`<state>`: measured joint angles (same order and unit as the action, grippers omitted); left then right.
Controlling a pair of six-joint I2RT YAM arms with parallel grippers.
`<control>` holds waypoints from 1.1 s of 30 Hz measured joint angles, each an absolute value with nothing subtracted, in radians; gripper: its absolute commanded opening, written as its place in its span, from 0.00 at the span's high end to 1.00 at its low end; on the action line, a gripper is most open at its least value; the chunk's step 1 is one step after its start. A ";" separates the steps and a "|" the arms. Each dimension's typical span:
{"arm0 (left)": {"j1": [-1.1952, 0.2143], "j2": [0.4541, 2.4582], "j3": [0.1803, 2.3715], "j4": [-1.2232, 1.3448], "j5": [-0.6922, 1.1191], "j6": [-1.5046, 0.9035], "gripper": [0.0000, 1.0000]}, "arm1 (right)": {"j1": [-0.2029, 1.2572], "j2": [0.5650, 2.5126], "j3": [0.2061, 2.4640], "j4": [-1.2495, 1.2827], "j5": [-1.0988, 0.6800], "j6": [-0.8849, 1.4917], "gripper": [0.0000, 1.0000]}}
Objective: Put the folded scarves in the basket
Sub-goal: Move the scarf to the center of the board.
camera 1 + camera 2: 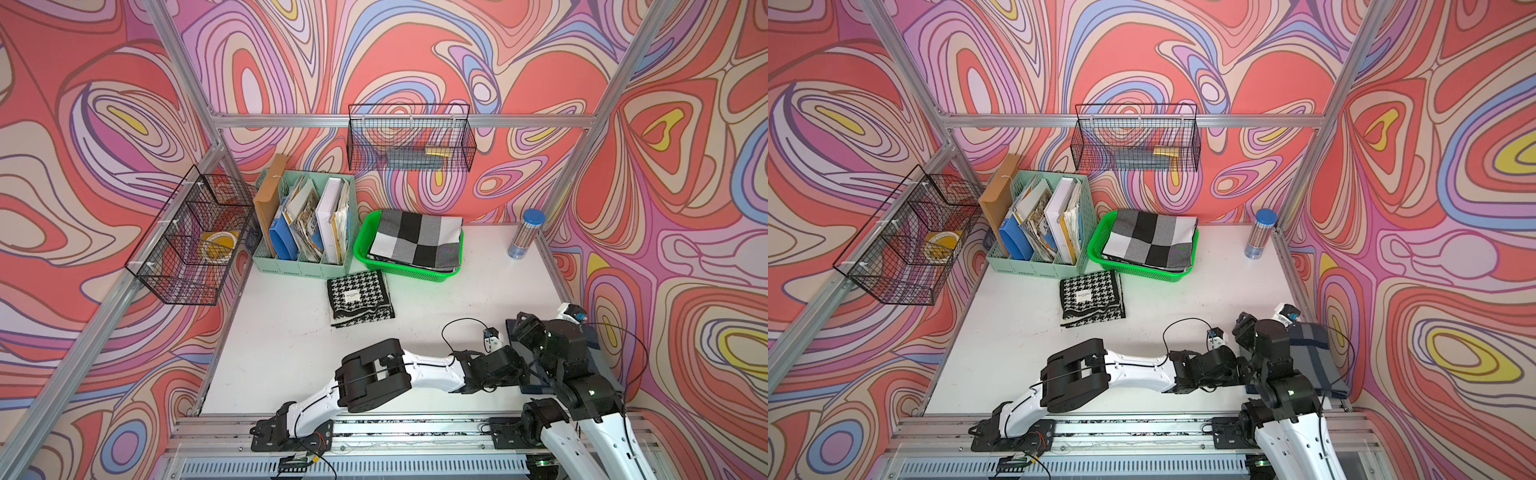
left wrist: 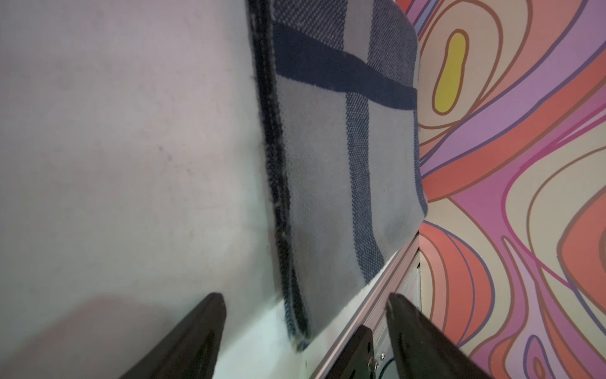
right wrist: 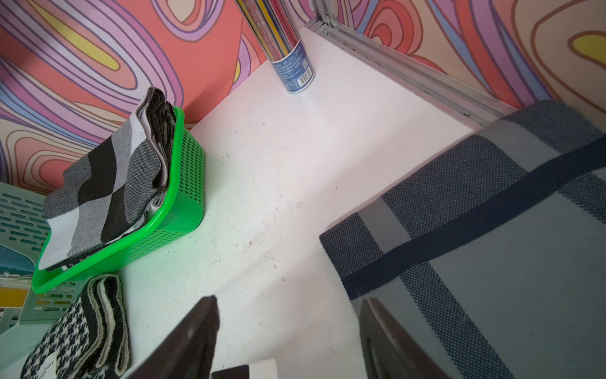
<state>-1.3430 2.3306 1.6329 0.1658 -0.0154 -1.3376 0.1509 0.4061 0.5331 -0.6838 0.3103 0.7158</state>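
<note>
The bright green basket (image 1: 360, 245) (image 3: 187, 183) stands at the back of the table with a grey, black and white checked folded scarf (image 1: 417, 241) lying in it. A houndstooth folded scarf (image 1: 359, 297) (image 3: 82, 328) lies flat just in front of the basket. A blue-grey plaid folded scarf (image 1: 1312, 357) (image 2: 328, 164) (image 3: 492, 262) lies in the near right corner, partly hidden by both arms. My left gripper (image 2: 305, 298) is open, and its jaws straddle that scarf's near corner. My right gripper (image 3: 288, 298) is open too, with one finger over the plaid scarf's edge and the other over bare table.
A mint green file organiser (image 1: 303, 232) full of papers stands left of the basket. Black wire baskets hang on the back wall (image 1: 409, 139) and the left frame (image 1: 195, 237). A blue-capped tube (image 1: 524, 235) stands at the back right. An aluminium rail (image 3: 410, 69) borders the right edge.
</note>
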 measured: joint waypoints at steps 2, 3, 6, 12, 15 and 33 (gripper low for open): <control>-1.343 2.358 1.668 0.172 -0.014 -1.347 0.31 | 0.151 0.385 0.546 -0.703 0.336 0.728 0.31; -1.343 2.368 1.678 0.176 -0.015 -1.356 0.35 | 0.151 0.374 0.553 -0.712 0.350 0.738 0.31; -1.343 2.394 1.701 0.184 -0.015 -1.370 0.53 | 0.151 0.336 0.564 -0.730 0.383 0.759 0.31; -1.340 2.444 1.734 0.182 -0.016 -1.394 1.00 | 0.151 0.307 0.573 -0.761 0.423 0.783 0.31; -1.332 2.447 1.733 0.200 -0.014 -1.399 1.00 | 0.151 0.310 0.573 -0.779 0.432 0.792 0.31; -1.239 1.836 0.907 0.208 -0.115 -1.271 1.00 | 0.151 0.483 0.579 -0.767 0.403 0.782 0.32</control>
<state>-1.2392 1.8359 0.9066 0.2081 -0.1146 -1.2713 0.1509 0.4831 0.5785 -0.7670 0.4026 0.7818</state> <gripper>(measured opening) 0.063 0.682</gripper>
